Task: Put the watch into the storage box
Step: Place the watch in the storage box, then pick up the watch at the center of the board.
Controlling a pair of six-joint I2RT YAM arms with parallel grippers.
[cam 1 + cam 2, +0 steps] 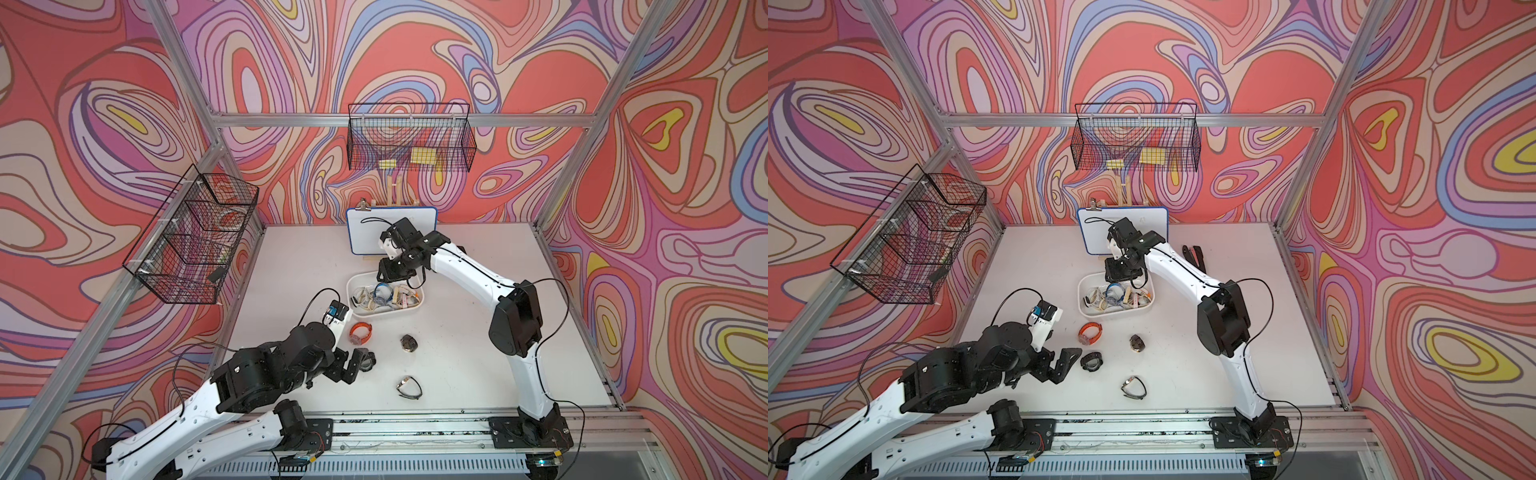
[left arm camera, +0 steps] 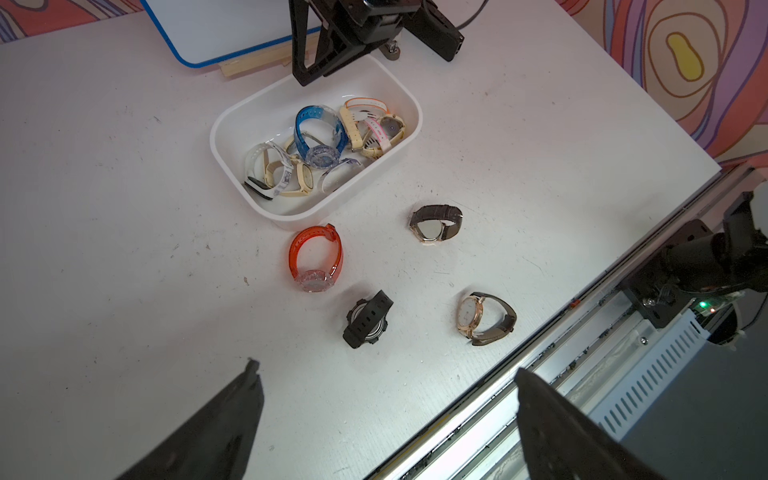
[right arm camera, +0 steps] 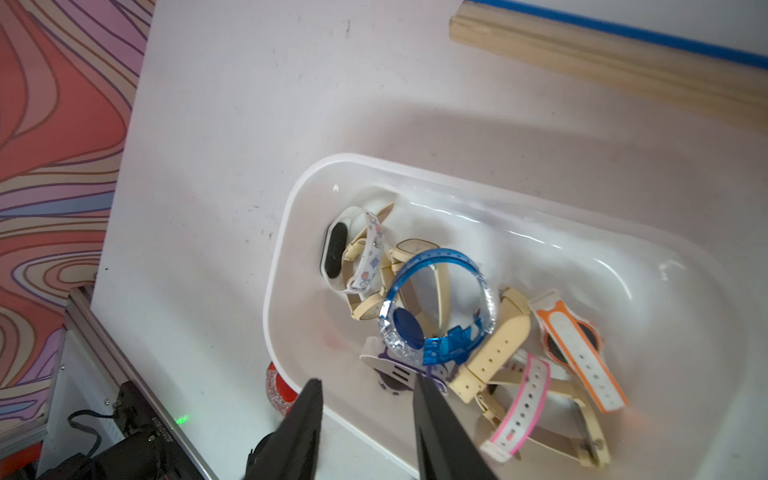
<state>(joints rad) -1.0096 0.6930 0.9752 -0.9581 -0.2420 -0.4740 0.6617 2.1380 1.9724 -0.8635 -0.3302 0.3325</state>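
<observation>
Left tool [image 2: 385, 365], spread wide, faces the black watch [image 2: 368, 318] on the surface [image 2: 124, 208], seemingly lined up to grasp it; right tool [image 3: 366, 378] hangs parted and empty above the storage box [image 3: 282, 249] holding the blue watch [image 3: 436, 299].

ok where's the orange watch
In both top views the orange watch lies on the table just outside the near rim of the storage box, with the black watch beside it.
</observation>
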